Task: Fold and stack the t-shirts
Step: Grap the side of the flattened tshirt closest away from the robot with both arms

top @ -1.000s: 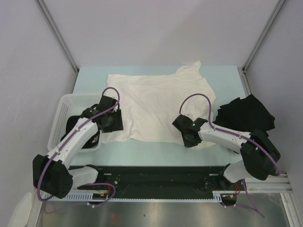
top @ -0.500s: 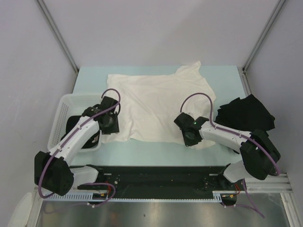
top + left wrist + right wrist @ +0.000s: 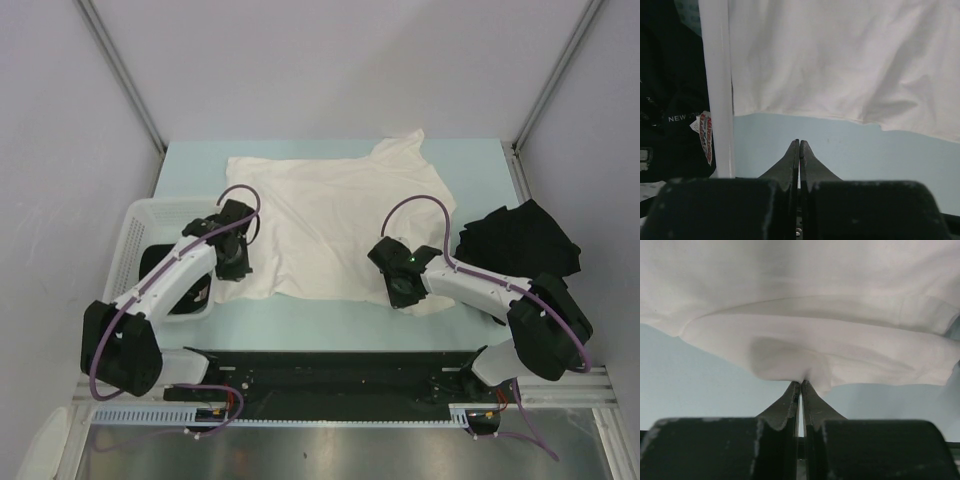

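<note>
Pale blue table [image 3: 330,318]: cream-white t-shirt [image 3: 330,215] spread flat across middle, collar toward far right. Crumpled heap of black t-shirts [image 3: 515,245] at right edge. White mesh basket [image 3: 128,240] at left, printed black t-shirt [image 3: 670,100] inside. Right gripper [image 3: 800,384] pinching cream-white t-shirt's near hem, cloth bunched at tips. Left gripper [image 3: 799,144] beside basket wall, fingers pressed together on nothing, tips over bare table just short of hem.
</note>
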Robot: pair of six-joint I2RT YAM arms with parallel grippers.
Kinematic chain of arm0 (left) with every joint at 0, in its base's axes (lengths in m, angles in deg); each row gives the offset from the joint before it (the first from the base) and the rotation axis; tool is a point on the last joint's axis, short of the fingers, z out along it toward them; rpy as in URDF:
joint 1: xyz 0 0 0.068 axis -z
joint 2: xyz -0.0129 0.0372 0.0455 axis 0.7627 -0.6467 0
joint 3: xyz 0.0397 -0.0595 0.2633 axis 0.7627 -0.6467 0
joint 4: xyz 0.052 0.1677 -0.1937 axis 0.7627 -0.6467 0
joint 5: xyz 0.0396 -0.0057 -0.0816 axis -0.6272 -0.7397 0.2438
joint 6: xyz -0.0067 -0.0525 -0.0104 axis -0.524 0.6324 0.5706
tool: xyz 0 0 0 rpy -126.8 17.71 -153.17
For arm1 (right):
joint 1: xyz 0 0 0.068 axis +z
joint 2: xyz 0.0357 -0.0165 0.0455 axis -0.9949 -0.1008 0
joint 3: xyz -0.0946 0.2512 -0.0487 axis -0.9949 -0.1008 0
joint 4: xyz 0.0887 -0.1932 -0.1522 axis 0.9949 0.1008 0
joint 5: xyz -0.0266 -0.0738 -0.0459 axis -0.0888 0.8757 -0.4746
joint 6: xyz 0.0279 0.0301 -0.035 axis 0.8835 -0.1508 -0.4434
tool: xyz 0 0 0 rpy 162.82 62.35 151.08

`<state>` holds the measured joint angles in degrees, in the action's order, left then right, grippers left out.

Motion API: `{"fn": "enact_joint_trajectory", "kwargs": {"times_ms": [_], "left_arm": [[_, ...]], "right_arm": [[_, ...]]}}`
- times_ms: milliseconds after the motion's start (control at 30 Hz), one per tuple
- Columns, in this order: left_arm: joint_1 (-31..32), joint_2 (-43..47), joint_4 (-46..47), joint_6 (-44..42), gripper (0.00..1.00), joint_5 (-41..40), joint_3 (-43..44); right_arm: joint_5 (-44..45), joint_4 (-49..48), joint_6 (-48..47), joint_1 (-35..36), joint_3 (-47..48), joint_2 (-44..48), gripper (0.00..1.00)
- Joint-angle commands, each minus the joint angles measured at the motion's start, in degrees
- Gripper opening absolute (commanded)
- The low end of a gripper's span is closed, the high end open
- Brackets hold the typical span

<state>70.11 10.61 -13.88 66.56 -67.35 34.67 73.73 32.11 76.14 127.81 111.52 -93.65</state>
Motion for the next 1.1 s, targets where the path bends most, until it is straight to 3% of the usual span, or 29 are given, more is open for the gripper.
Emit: {"fn": "enact_joint_trajectory", "kwargs": {"times_ms": [0,500,1067], "left_arm": [[0.3,-1.9,-0.5,1.1,0.0,-4.7,3.6],[-1.1,-6.2,-1.7,1.5,0.0,-9.5,4.8],[-7.0,-5.1,-2.8,-0.7,0.0,-11.1,4.4]], "right_arm": [[0.6,0.6,-0.1,-0.3,2.1,2.0,0.08],[1.1,1.9,-0.6,-0.6,2.1,3.0,0.07],[0.3,0.6,-1.2,-0.8,2.1,2.0,0.07]]}}
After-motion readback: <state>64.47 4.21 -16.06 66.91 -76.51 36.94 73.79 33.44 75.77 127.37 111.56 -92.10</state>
